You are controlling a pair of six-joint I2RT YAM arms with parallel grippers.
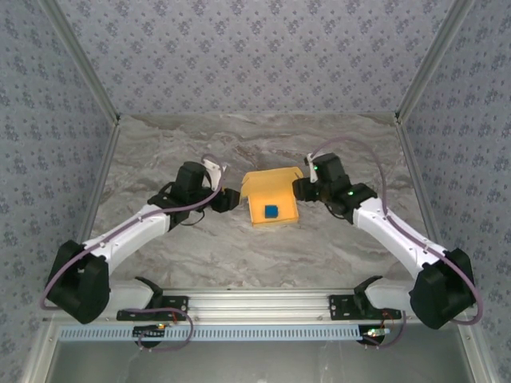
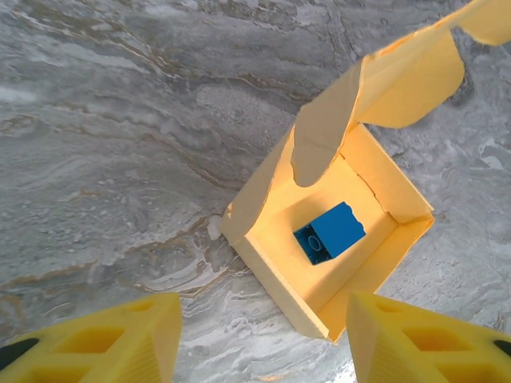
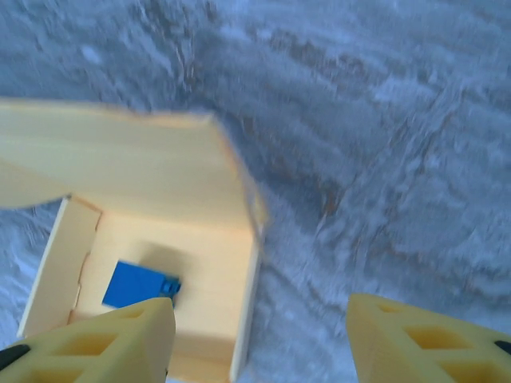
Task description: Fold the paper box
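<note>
paper box (image 1: 275, 187) sits mid-frame on the counter (image 1: 239, 255), lid flap (image 2: 399, 80) raised, blue cube (image 1: 271, 211) inside. left gripper (image 1: 229, 199) and right gripper (image 1: 301, 190) flank it, both spread wide and empty, likely poised to press the lid shut.

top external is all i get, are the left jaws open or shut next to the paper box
Observer: Open. The left wrist view has the left gripper with its jaws spread wide, gripping nothing, the paper box just ahead.
Operator: and the right one
Observer: Open too. The blurred right wrist view has the right gripper above the box's side wall; contact cannot be told.
Operator: how is the lid
Observer: The lid flap stands raised, and its rounded side tab curls down over the opening.
</note>
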